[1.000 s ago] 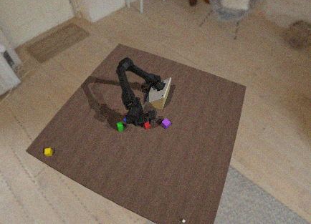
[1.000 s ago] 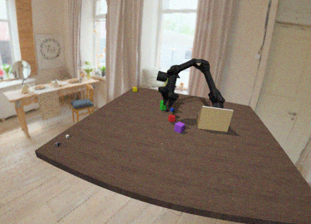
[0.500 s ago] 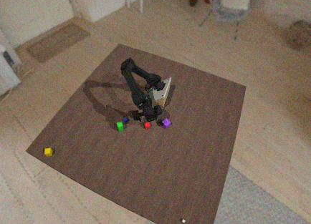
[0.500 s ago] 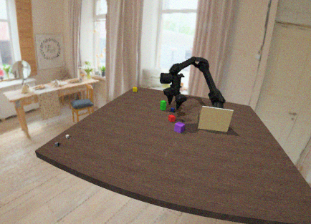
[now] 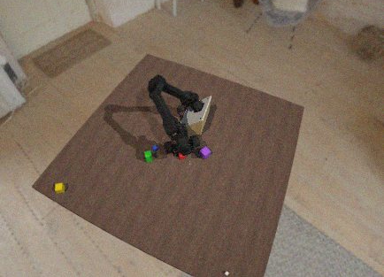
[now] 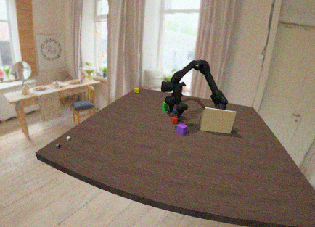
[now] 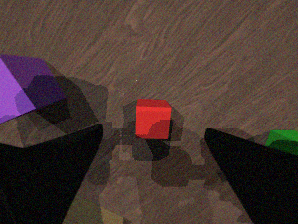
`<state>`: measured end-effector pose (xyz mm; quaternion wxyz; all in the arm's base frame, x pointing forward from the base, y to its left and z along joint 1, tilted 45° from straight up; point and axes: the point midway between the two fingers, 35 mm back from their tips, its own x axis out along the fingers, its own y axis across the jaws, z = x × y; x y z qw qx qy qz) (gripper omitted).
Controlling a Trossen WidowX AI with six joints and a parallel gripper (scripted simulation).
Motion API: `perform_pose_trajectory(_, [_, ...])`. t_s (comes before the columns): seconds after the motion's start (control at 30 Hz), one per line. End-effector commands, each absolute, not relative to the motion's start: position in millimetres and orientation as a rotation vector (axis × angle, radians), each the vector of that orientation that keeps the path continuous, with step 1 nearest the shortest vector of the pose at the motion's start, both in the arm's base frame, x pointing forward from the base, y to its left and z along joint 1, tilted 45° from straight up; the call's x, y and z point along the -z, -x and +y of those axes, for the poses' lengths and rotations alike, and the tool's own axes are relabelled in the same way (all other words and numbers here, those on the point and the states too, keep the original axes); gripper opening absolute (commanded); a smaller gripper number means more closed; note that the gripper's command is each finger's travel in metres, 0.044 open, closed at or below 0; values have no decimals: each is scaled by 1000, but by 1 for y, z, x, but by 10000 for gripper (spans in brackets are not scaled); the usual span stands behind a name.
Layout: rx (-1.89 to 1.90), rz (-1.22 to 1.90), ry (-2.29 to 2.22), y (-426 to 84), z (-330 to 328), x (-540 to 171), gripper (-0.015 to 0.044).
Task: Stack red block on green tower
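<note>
- Gripper [image 7: 150, 165] is hanging low over the table [image 5: 186, 227], fingers spread wide, nothing between them and nothing touching them.
- In the wrist view the two dark fingers are framing the lower corners; the red block [image 7: 152, 118] is sitting on the wood just ahead of the gap, roughly centred between them, apart from both.
- From above, the gripper [image 5: 181, 147] is hovering right over the red block [image 5: 181, 156], and only part of the block is showing under the black hardware.
- Exterior view: gripper [image 6: 176, 108] is pointing down, red block [image 6: 174, 120] resting on the table [image 6: 145, 164] just below and in front of it.
- Green tower [image 5: 148, 156] is standing upright, near the red block on one side; in the wrist view its top [image 7: 283, 140] is peeking past the right-hand finger at the frame edge. Exterior view shows it [image 6: 165, 106] just behind the gripper.
- Small blue block [image 5: 155, 148] is lying just beside the green tower, between tower and arm; it [image 6: 175, 111] is partly hidden in the exterior view.
- Purple block [image 5: 204, 152] is sitting near the red block on the other side; large in the wrist view [image 7: 20, 90], beside the other finger, not touching it.
- Red block is thus flanked: purple block one way, green tower the other, both close to the spread fingers.
- Tan slanted board [image 5: 197, 117] is standing by the arm's base [image 6: 219, 103], behind the blocks.
- Yellow block [image 5: 59, 188] is lying well apart, near a table corner.
</note>
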<state>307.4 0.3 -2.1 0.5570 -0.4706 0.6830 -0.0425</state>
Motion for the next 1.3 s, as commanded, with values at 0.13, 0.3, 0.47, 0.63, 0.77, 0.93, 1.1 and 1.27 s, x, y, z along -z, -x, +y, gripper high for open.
perform_pose_trajectory(0.13, [100,1616,1121,-307,-7,9,440])
perform_pose_trajectory(0.3, [100,1616,1121,-308,-12,15,440])
perform_pose_trajectory(0.47, [100,1615,1121,-308,-18,21,440])
perform_pose_trajectory(0.63, [101,1616,1121,-308,-24,27,440])
perform_pose_trajectory(0.77, [101,1616,1122,-309,-28,31,440])
perform_pose_trajectory(0.93, [102,1616,1123,-308,-33,36,440])
perform_pose_trajectory(1.1, [102,1616,1123,-308,-34,36,440])
perform_pose_trajectory(1.27, [102,1616,1123,-308,-34,36,440])
